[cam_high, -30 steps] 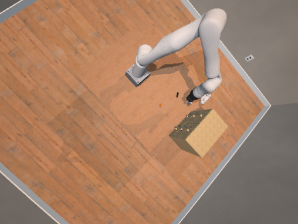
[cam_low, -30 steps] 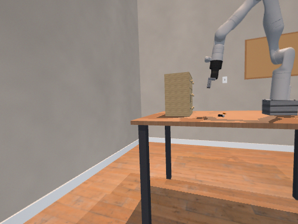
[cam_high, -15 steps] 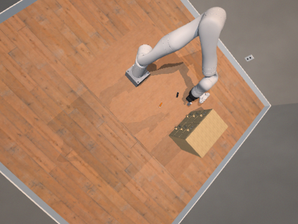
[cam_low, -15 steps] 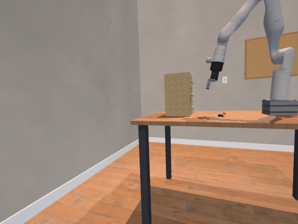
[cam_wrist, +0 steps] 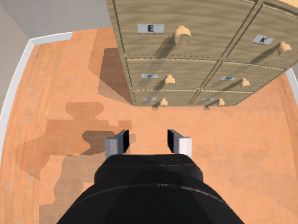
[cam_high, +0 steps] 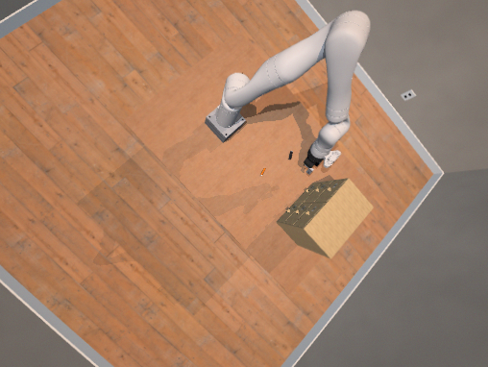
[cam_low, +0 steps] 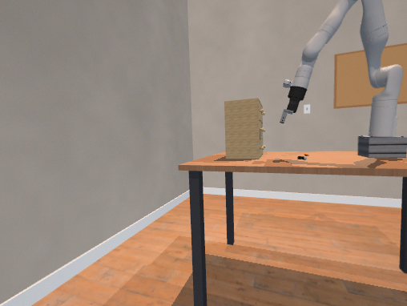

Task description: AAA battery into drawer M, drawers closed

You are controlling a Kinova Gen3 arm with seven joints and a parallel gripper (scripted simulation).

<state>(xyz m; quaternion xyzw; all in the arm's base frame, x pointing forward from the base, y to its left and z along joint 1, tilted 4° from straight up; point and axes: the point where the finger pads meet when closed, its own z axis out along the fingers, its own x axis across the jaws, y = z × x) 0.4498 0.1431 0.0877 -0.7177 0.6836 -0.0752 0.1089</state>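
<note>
My gripper (cam_high: 309, 169) (cam_low: 283, 117) (cam_wrist: 148, 137) hung wide and unloaded near the chest (cam_high: 338, 218) (cam_low: 242, 130) (cam_wrist: 172, 50), where unreadable lower labels risked my opening the wrong drawer.

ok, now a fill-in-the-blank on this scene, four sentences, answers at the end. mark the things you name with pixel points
The gripper (cam_high: 307, 168) (cam_low: 283, 117) (cam_wrist: 148, 137) is ____.
The upper-left drawer (cam_wrist: 172, 45) in the wrist view bears the letter ____.
The drawer beside it, with its own knob (cam_wrist: 284, 48), bears the letter ____.
The chest (cam_high: 339, 217) (cam_low: 243, 130) (cam_wrist: 240, 22) stands on the ____.

Missing words: open; E; K; table
</note>
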